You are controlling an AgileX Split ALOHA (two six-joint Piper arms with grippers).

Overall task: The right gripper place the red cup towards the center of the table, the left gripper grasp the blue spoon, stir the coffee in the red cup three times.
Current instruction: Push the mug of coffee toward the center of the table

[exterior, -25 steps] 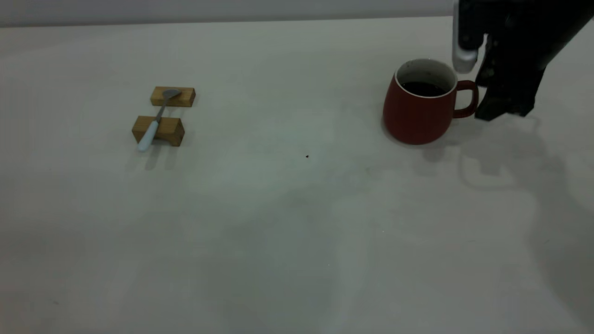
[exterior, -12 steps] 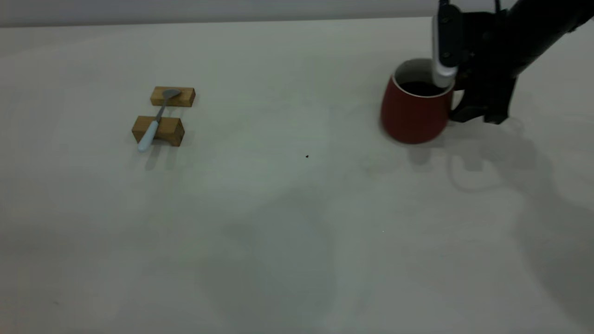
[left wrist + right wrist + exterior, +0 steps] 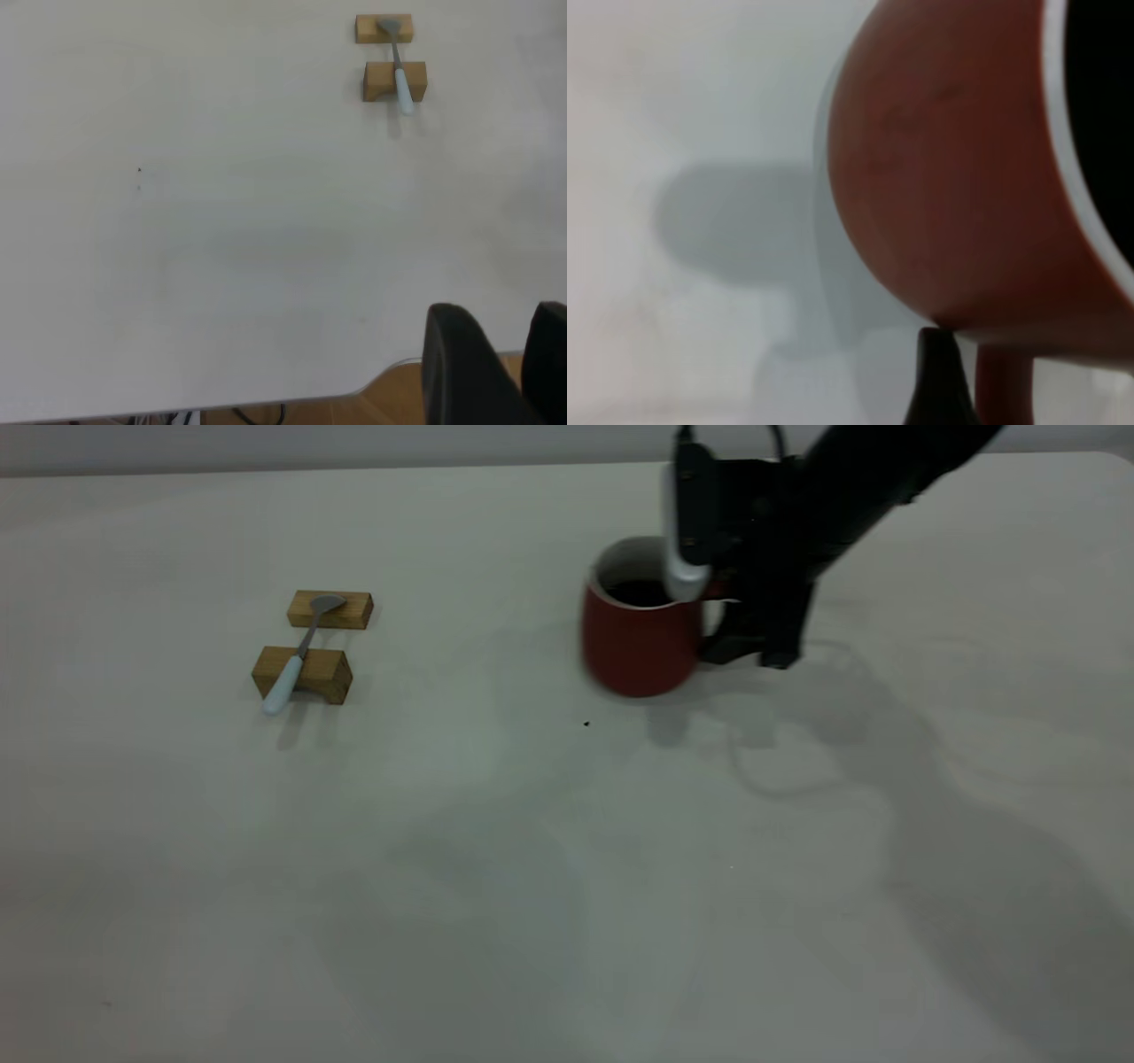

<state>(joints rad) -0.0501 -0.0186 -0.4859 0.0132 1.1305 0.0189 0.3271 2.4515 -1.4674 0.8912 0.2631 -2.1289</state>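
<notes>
The red cup (image 3: 640, 642) with dark coffee (image 3: 638, 592) in it sits near the middle of the table (image 3: 496, 850), slightly blurred. My right gripper (image 3: 749, 642) is at the cup's right side, open around its handle (image 3: 1001, 385); one dark finger (image 3: 937, 381) shows beside that handle in the right wrist view. The blue spoon (image 3: 297, 657) lies across two wooden blocks at the left, bowl on the far one. My left gripper (image 3: 523, 372) hangs open by the table's edge, far from the spoon (image 3: 398, 66), and is out of the exterior view.
The far wooden block (image 3: 354, 609) and the near wooden block (image 3: 323, 677) carry the spoon. A small dark speck (image 3: 586, 724) lies on the table just in front of the cup. The table's edge (image 3: 266, 398) runs close to the left gripper.
The right gripper came up to the cup's handle, then moved the cup leftward from the table's right side to near its middle. Spoon and blocks have not moved.
</notes>
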